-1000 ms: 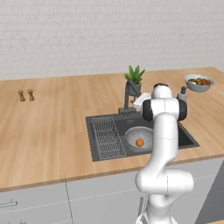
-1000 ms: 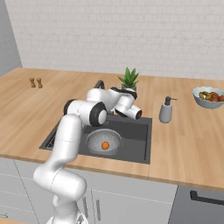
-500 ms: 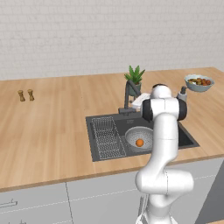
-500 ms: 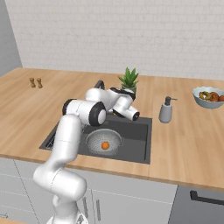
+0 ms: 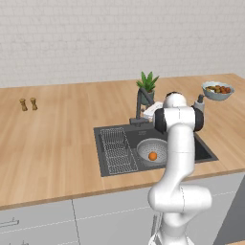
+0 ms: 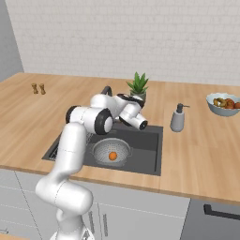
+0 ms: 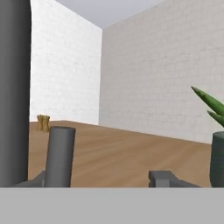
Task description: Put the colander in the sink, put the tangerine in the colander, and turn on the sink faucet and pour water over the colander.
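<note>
The light grey colander (image 5: 152,149) (image 6: 111,151) sits in the dark sink (image 5: 201,149) (image 6: 146,147), right of the wire rack. The orange tangerine (image 5: 152,156) (image 6: 112,155) lies inside the colander. At the sink's back edge rises the dark faucet (image 5: 139,102) (image 6: 107,89), seen as a thick dark column (image 7: 15,92) in the hand view. My gripper (image 5: 147,111) (image 7: 100,181) is right at the faucet's base and open. A grey upright cylinder (image 7: 59,155) stands between its fingertips (image 7: 164,178), close to the left one.
A flat wire rack (image 5: 116,150) fills the sink's left part. Behind the faucet stands a green spiky plant (image 5: 148,86) (image 6: 137,86). A soap dispenser (image 6: 177,117) and a fruit bowl (image 5: 217,90) (image 6: 224,103) are to the right. Two small shakers (image 5: 27,104) stand far left.
The wrist has sunk very slightly beside the faucet. Colander and tangerine have stayed where they were.
</note>
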You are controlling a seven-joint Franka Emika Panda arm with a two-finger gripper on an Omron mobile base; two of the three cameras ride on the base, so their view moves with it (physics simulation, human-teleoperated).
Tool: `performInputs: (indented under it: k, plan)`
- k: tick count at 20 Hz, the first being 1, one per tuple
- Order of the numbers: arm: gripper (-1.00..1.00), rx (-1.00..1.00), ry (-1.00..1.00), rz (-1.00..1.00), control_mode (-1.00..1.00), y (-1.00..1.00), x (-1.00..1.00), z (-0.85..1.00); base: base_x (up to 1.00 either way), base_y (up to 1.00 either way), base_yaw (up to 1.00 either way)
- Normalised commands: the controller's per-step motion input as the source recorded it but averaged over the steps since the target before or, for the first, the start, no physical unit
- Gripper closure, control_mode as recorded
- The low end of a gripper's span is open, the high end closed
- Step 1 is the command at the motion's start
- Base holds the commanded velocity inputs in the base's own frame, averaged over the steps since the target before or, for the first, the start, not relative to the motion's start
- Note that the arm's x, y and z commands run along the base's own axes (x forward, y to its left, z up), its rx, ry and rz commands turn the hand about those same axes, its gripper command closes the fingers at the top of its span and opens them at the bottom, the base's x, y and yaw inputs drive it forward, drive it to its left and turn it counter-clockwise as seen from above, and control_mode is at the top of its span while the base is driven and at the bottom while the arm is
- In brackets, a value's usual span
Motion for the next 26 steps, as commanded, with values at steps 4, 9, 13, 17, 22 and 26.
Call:
performInputs:
  k: [4, 9, 13, 17, 22, 26]
  plan:
    - [1.00, 0.00, 0.00, 0.00, -1.00, -0.23, 0.02, 0.00, 0.00, 0.00, 0.00]
    - [1.00, 0.00, 0.00, 0.00, -1.00, -0.39, 0.02, -0.04, 0.00, 0.00, 0.00]
    - [1.00, 0.00, 0.00, -0.07, -1.00, -0.54, 0.00, -0.03, 0.00, 0.00, 0.00]
    - [1.00, 0.00, 0.00, -0.11, -1.00, -0.55, 0.08, -0.07, 0.00, 0.00, 0.00]
    - [1.00, 0.00, 0.02, -0.15, -1.00, -0.59, 0.18, -0.10, 0.00, 0.00, 0.00]
    - [1.00, 0.00, 0.05, -0.15, -1.00, -0.65, 0.22, -0.14, 0.00, 0.00, 0.00]
